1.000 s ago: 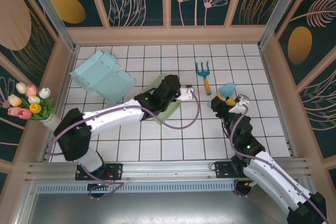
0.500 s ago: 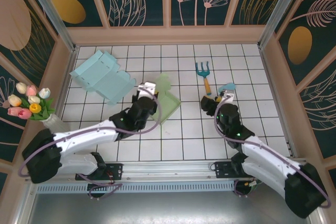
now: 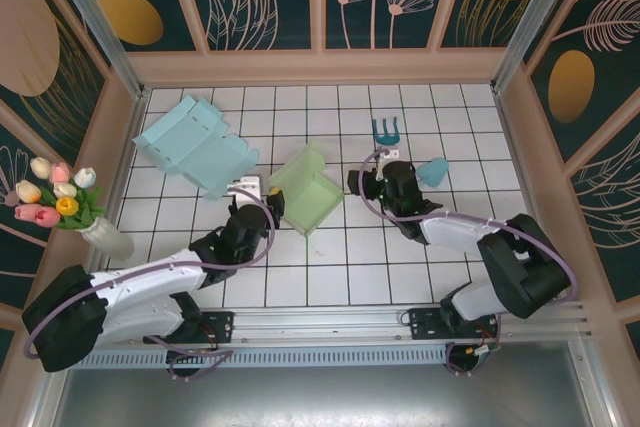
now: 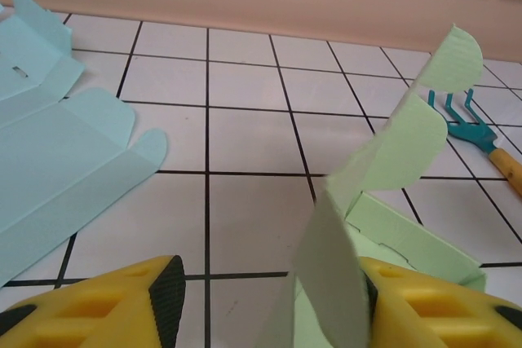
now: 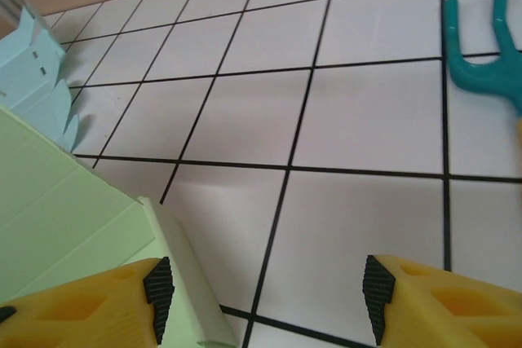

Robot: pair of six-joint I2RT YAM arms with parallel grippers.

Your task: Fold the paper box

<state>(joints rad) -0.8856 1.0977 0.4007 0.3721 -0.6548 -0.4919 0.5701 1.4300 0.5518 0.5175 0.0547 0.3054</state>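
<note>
Green paper box [image 3: 312, 197] sits mid-table, at 2 o'clock of the left gripper [image 3: 268, 199] and 9 o'clock of the right gripper [image 3: 356, 183]. Its long sides run roughly from 1 to 7 o'clock, and its rounded flaps [image 4: 408, 136] stand raised. Both grippers gape wide, gripping nothing. One flap rises between the left gripper's fingers [image 4: 106, 307].

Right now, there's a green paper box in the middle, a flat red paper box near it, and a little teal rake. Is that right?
Not quite. The flat paper box is light blue, not red, as the top external view shows. The green paper box in the middle and the little teal rake are as you said.
</note>
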